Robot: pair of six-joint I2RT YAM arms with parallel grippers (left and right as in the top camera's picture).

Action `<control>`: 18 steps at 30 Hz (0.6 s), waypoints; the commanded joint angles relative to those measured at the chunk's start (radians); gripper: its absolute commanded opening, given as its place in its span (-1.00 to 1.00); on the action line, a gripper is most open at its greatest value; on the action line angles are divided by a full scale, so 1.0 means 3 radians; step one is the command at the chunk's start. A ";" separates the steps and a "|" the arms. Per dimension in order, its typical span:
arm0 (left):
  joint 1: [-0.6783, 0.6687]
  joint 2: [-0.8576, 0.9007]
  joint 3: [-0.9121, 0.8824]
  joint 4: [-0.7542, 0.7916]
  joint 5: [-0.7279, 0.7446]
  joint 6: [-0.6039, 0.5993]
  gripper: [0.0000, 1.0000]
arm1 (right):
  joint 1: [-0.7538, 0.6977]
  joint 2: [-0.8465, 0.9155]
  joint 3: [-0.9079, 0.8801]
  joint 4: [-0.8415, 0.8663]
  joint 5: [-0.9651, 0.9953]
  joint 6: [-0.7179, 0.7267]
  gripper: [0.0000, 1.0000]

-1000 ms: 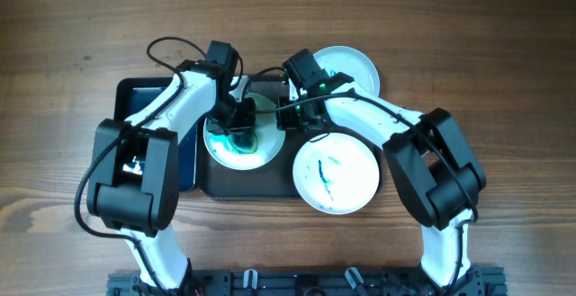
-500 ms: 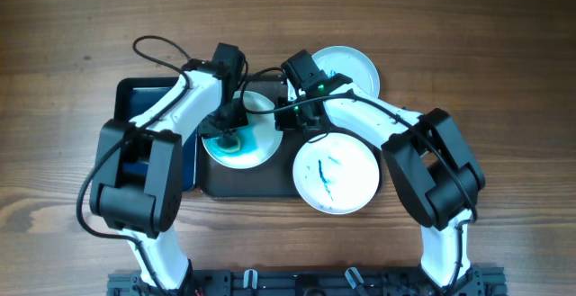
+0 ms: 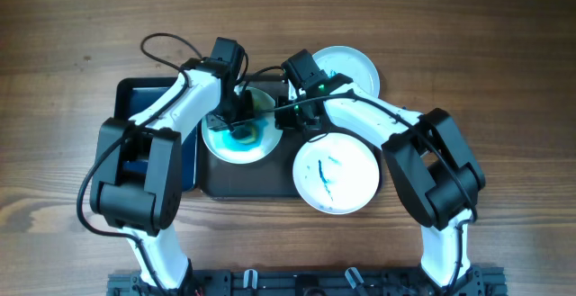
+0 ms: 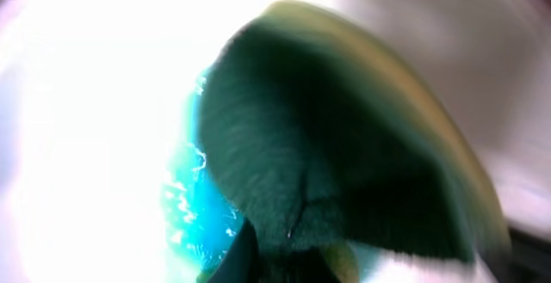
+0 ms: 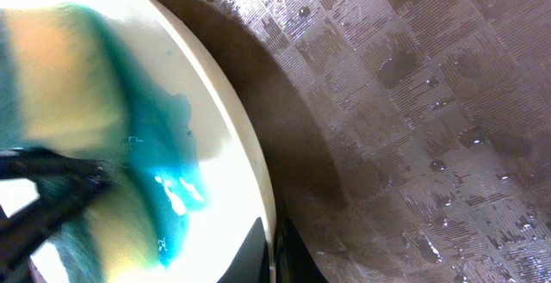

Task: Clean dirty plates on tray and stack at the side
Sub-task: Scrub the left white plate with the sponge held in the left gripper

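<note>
Teal smears coat the plate point(image 3: 236, 148) on the dark tray point(image 3: 261, 186) as the left gripper point(image 3: 236, 123), clamped on a green sponge point(image 4: 344, 145), scrubs it and the right gripper point(image 3: 283, 119) pinches its rim; a streaked white plate point(image 3: 335, 172) awaits, none apparently stacked.

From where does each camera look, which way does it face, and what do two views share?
Overhead: above the table, facing straight down; both arms, left gripper and right gripper at the smeared plate on the tray.
Left wrist: on the left arm, facing down, blurred, at a green sponge on that plate; fingers barely show.
Right wrist: low beside the plate, facing along its rim over the tray; fingertips pinch the rim.
Shared: both wrist views show the plate's blue smear.
</note>
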 commanded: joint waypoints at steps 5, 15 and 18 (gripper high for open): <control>0.0037 0.0069 -0.0061 -0.0340 0.0278 -0.0136 -0.92 | -0.0018 0.0045 -0.0058 -0.0006 0.0027 0.0024 -0.91; 0.0111 0.0069 -0.0061 0.0216 0.0791 0.0168 -0.92 | -0.0018 0.0045 -0.0058 -0.0013 0.0025 0.0024 -0.91; 0.0189 0.0067 -0.0057 0.0191 -0.0418 -0.0581 -0.92 | -0.0018 0.0045 -0.0058 -0.0014 0.0025 0.0023 -0.91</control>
